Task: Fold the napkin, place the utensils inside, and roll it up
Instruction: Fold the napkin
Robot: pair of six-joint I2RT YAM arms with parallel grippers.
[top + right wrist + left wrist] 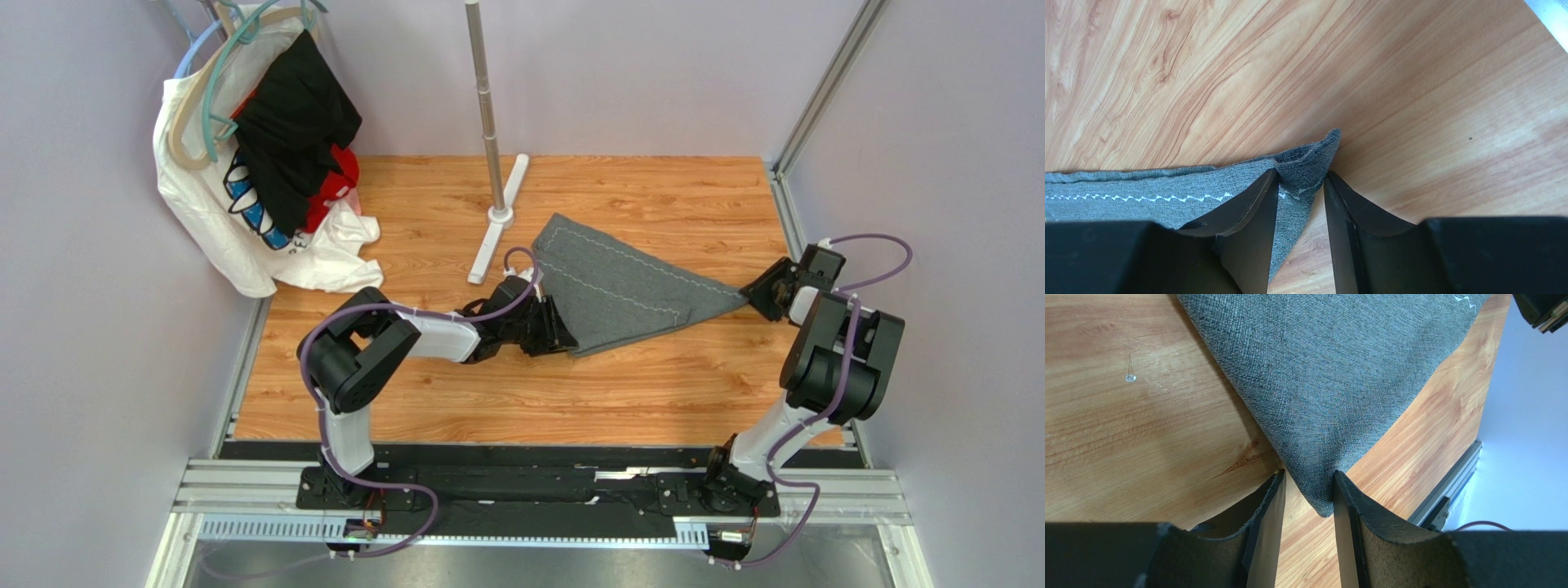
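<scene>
The napkin [613,288], dark grey with a pale zigzag stitch, lies on the wooden table folded into a triangle. My left gripper [558,333] is at its near-left corner. In the left wrist view that corner [1321,496] lies between the open fingers of the left gripper [1309,476], and the cloth's edges brush both tips. My right gripper [754,294] is at the napkin's right tip. In the right wrist view its jaws [1301,174] stand apart with the curled-up corner [1315,156] bunched between them. No utensils are in view.
White, black and red clothes [270,172] hang on hangers at the back left. A metal pole [487,110] on a white foot [499,227] stands behind the napkin. Walls and aluminium rails [785,208] close in the table's sides.
</scene>
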